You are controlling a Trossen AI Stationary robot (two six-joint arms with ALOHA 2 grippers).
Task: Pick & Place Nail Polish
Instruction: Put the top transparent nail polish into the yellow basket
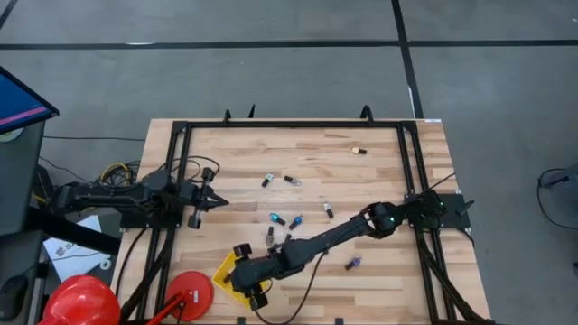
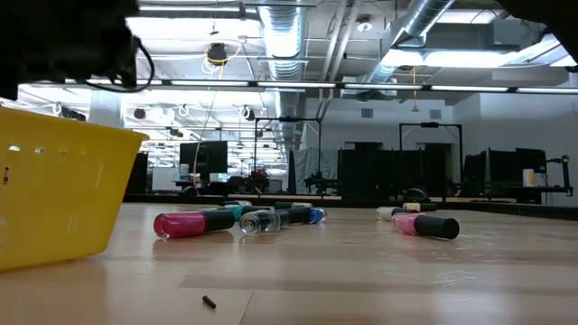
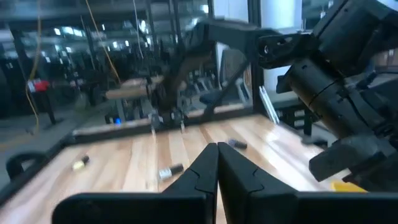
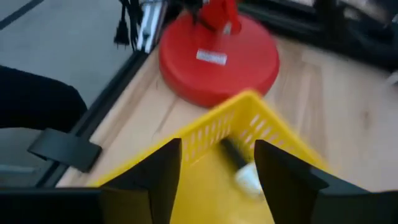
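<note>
I am at the drop step: my right gripper (image 4: pixel 214 171) hangs over the yellow basket (image 1: pixel 228 271) at 7 o'clock, fingers apart and empty, a white bottle (image 4: pixel 244 172) lying inside. Next I must fetch another nail polish (image 1: pixel 276 219) at centre; the red base (image 1: pixel 190 291) crowds the basket. The left gripper (image 1: pixel 215 203), closed, waits at 9 o'clock.

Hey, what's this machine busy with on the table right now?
It is sorting nail polish bottles into a yellow basket at the near left of the table. The right gripper hangs over the basket with its fingers apart, and a pale bottle with a dark cap shows between them, inside the basket. The left gripper waits shut at the table's left side. Several nail polish bottles still lie scattered on the wooden table.
</note>
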